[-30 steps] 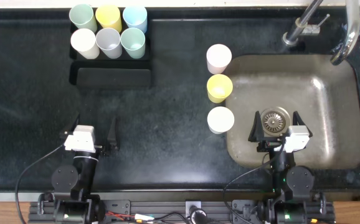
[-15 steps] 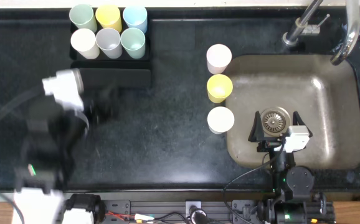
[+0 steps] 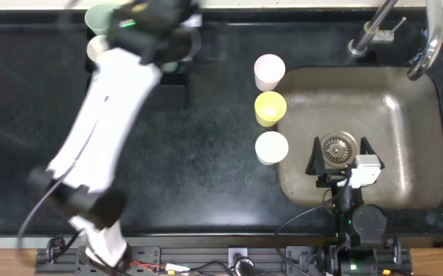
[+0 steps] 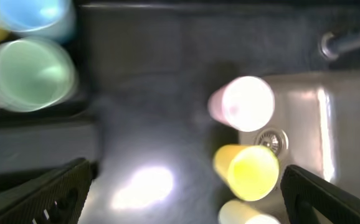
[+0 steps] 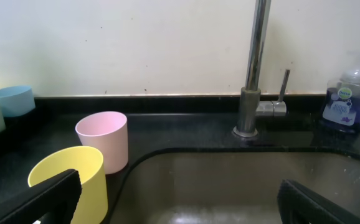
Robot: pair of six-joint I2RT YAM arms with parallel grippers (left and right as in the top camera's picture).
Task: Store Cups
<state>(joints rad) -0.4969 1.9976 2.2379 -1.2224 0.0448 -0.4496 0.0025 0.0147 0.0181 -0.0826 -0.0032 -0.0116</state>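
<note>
Three loose cups stand in a row left of the sink: pink (image 3: 269,71), yellow (image 3: 270,108) and white (image 3: 271,147). A black tray (image 3: 174,96) at the back left holds several cups, partly hidden under my left arm. My left gripper (image 3: 172,34) hangs high beside the tray, blurred. Its wrist view looks down on the pink cup (image 4: 242,104), the yellow cup (image 4: 248,171) and the tray's green cup (image 4: 33,71), with the left gripper (image 4: 186,202) open and holding nothing. My right gripper (image 3: 339,157) sits open over the sink, nearest the white cup.
The steel sink (image 3: 405,115) fills the right side, with the faucet (image 5: 255,68) and a soap bottle (image 5: 348,96) behind it. A wall runs along the back. Bare black worktop lies between the tray and the loose cups.
My left arm has swung up from near the front edge to high over the tray at the back. The right arm and all cups have stayed put.
</note>
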